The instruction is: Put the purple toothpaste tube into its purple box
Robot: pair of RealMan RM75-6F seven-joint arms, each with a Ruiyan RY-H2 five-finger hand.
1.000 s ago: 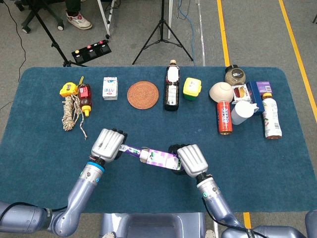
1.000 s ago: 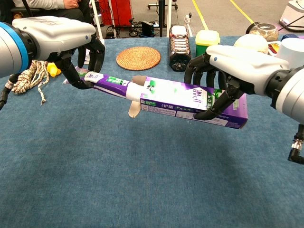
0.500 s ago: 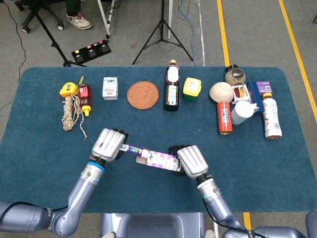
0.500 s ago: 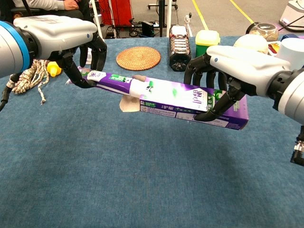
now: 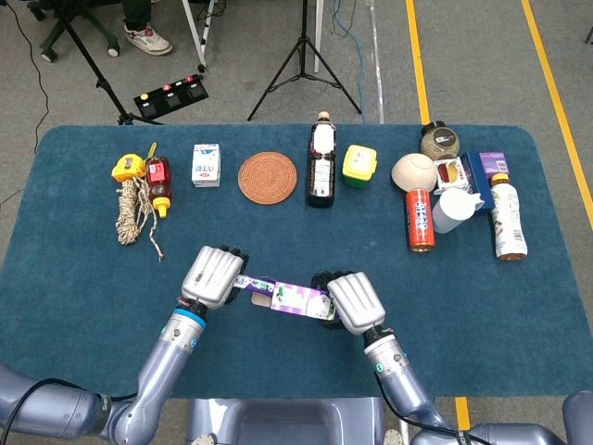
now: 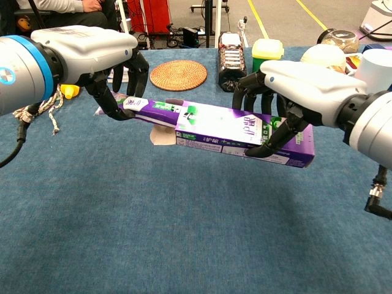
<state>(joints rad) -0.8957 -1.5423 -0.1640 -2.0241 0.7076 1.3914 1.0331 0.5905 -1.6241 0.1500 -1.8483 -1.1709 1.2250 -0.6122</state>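
purple box (image 6: 245, 131), blue table (image 6: 153, 233)

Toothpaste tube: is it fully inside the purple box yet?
No, part of the toothpaste tube still sticks out of the purple box, held by the left hand.

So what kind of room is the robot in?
Probably a robot lab or recording studio, not a home. Black tripod stands rise from a grey floor with yellow tape lines, cables trail about, and someone sits on an office chair behind the blue table, which is laid out with assorted groceries.

bare cloth (image 5: 83, 278) near hands, clutter along far edge
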